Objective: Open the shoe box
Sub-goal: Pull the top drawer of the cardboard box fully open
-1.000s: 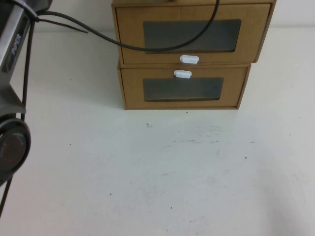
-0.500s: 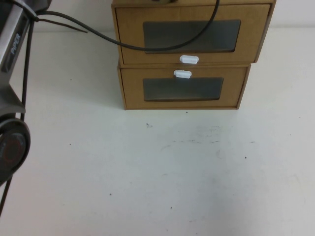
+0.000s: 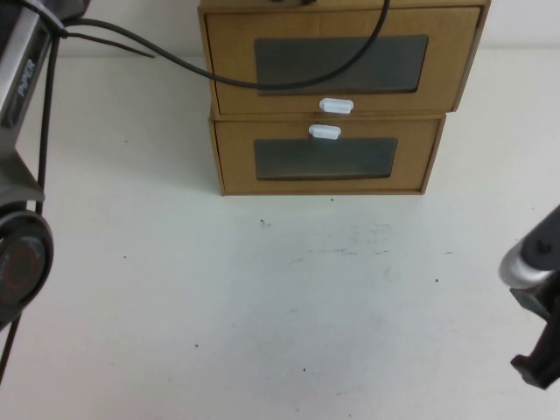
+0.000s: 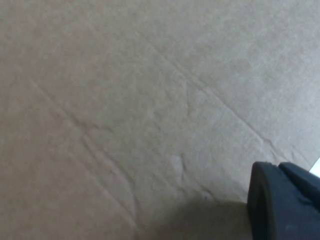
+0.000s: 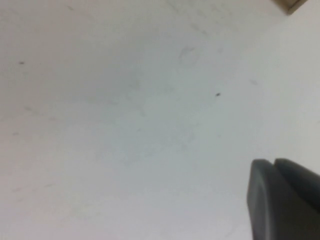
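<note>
I kept the right gripper (image 5: 276,170) pinched shut, short of the shoe boxes (image 3: 325,114)

It hung over bare table (image 3: 262,306), pressed together and holding nothing; I judged a slim tip best for hooking a pull tab (image 3: 325,132). The two stacked boxes stood well ahead of it and off to its left, both drawers closed. The left gripper (image 4: 279,172) sat close over plain cardboard (image 4: 125,100), probably steadying the stack; whether it was open or closed I couldn't tell.

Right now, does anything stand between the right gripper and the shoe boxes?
Nothing visible. Only bare table lies between the right gripper, low on the right, and the shoe boxes. A black cable crosses the upper box. The left gripper is close over cardboard.
</note>
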{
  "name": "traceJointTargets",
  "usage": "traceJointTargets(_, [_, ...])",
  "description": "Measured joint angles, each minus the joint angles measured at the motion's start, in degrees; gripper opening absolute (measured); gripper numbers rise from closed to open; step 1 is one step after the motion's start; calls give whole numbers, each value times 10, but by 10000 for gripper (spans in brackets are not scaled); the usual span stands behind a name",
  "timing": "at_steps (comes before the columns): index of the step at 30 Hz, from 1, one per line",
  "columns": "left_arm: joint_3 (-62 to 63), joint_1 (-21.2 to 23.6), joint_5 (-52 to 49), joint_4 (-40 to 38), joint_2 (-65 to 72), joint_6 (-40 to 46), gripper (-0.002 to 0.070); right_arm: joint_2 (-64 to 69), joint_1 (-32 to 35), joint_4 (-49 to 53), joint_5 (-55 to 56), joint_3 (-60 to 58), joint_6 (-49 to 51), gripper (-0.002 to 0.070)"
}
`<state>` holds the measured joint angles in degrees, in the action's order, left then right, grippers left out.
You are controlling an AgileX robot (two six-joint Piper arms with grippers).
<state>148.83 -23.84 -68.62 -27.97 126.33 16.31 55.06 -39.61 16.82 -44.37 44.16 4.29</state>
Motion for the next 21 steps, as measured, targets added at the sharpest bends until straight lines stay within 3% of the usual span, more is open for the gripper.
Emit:
traceJointTargets(5, [0,0,0,0,0,-19,-4,61,-81,247,21,9,116,-19])
traceJointTargets(14, [0,0,0,0,0,-42,-4,137,-165,638,9,9,276,-19])
traceJointTargets(17, [0,0,0,0,0,-49,-4,154,-169,729,17,12,317,-19])
traceJointTargets(21, [0,0,-1,-4,0,-58,-4,189,-171,762,32,15,335,-19])
